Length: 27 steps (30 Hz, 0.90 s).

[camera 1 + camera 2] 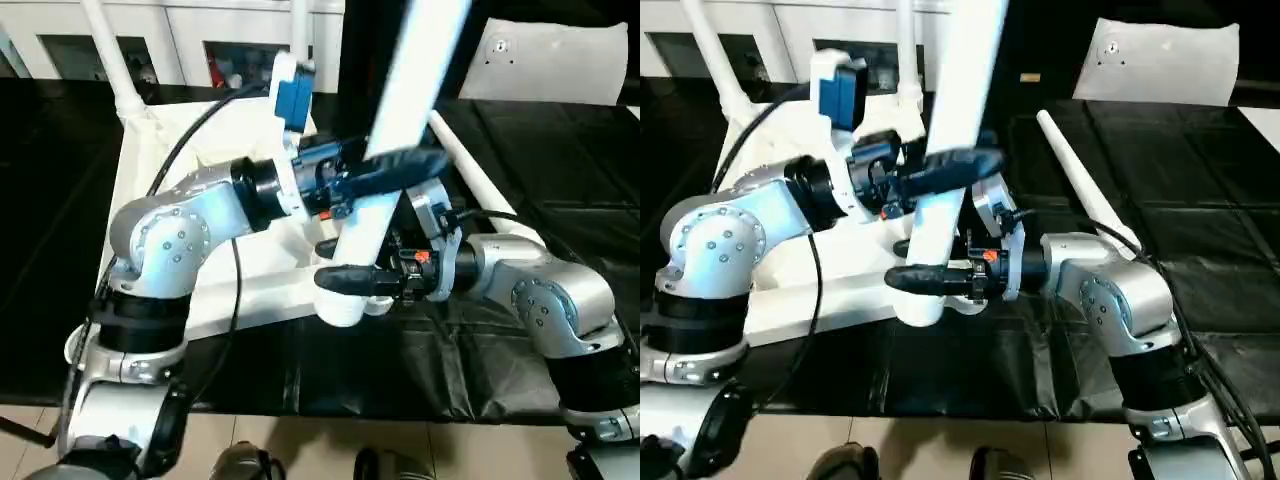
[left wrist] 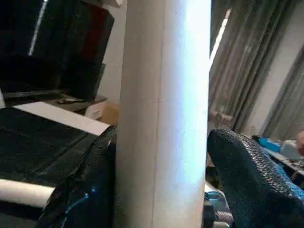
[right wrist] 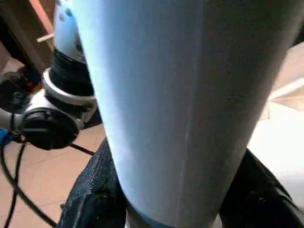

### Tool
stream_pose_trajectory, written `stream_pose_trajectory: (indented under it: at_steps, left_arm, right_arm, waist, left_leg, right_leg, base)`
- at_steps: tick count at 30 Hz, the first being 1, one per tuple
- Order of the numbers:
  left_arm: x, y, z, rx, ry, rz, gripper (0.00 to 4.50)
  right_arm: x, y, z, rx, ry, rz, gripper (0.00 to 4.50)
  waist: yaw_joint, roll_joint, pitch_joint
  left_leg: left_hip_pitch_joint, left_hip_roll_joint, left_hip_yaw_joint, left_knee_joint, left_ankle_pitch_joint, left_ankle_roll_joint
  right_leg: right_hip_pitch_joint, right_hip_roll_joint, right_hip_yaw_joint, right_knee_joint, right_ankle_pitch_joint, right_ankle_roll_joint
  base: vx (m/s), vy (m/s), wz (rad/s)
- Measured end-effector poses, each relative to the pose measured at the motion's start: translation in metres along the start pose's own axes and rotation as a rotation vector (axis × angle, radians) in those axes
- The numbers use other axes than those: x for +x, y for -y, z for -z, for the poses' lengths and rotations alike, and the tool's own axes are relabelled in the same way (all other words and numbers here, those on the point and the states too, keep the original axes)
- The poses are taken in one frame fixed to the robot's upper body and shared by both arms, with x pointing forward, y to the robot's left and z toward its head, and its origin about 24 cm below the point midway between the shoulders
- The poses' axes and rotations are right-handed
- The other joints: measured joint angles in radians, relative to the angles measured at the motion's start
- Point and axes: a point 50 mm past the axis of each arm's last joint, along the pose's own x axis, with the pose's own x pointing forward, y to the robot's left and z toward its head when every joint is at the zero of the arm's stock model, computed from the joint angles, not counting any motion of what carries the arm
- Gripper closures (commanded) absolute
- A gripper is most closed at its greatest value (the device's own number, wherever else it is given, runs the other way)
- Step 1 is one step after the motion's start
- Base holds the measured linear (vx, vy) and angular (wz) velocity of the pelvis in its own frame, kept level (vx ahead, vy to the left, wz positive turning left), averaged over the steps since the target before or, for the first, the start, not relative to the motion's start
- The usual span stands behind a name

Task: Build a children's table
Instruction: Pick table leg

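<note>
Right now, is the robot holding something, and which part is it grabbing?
Yes, one long white table leg. The right gripper clamps it near its thick lower end, and the left gripper clamps it higher up, about midway along the part in view.

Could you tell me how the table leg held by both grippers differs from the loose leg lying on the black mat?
The held leg stands nearly upright, tilted a little; the loose leg lies flat on the black mat. The held leg is clamped by the left gripper and the right gripper; the loose leg is touched by neither. Both are white, round and tapered.
</note>
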Motion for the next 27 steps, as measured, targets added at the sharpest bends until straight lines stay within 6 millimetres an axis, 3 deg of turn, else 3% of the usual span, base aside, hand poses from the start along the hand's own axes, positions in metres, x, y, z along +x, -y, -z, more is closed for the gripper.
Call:
stream_pose_trajectory:
  at_steps: [6,12,17,21,24,27]
  left_arm:
    - [0.008,-0.002,-0.004,0.017,0.087,-0.068,0.68]
    - [0.017,0.001,-0.021,-0.061,0.411,-0.111,0.63]
    - [-0.002,-0.008,-0.032,-0.063,0.502,-0.214,0.63]
    - [-0.033,-0.014,-0.024,0.082,0.353,-0.403,0.63]
    - [-0.065,-0.02,0.012,0.155,0.075,-0.556,0.63]
    - [-0.071,-0.021,0.03,0.161,-0.04,-0.583,0.63]
  right_arm:
    - [0.007,0.007,0.005,-0.002,0.081,0.123,2.57]
    - [0.022,0.01,0.005,0.085,0.25,0.224,2.57]
    - [0.008,0.019,0.006,0.13,0.342,0.408,2.57]
    - [-0.008,0.023,0.013,0.046,0.254,0.602,2.57]
    - [-0.03,0.026,0.026,-0.022,0.112,0.78,2.57]
    - [-0.033,0.027,0.027,-0.037,0.086,0.84,2.57]
  waist:
    - [-0.001,0.0,0.0]
    - [0.0,0.0,0.0]
    - [-0.003,0.001,0.0]
    - [-0.006,0.006,-0.003]
    - [-0.011,0.01,-0.005]
    - [-0.012,0.01,-0.005]
  left_leg:
    - [0.0,0.0,0.0,0.001,0.0,0.0]
    - [-0.001,0.0,-0.001,0.001,0.0,0.0]
    - [-0.001,0.0,-0.002,0.001,0.0,0.0]
    - [0.0,0.0,-0.003,-0.001,0.0,0.0]
    - [0.0,-0.001,-0.005,-0.003,0.0,0.0]
    - [-0.002,-0.001,-0.004,-0.003,0.0,-0.001]
  right_leg:
    - [0.0,0.0,0.0,0.0,0.0,0.0]
    - [0.0,0.0,-0.002,-0.001,0.0,0.0]
    - [0.0,0.0,-0.002,-0.001,0.0,0.0]
    - [0.001,0.0,-0.001,-0.002,0.0,0.001]
    - [0.0,0.0,0.0,-0.002,-0.001,0.002]
    - [-0.001,0.001,-0.001,-0.002,-0.001,0.002]
  base:
    - [0.0,0.0,0.0]
    - [0.0,0.0,0.0]
    - [0.0,0.0,0.0]
    - [0.0,0.0,0.0]
    - [0.0,0.0,0.0]
    - [0.0,0.0,0.0]
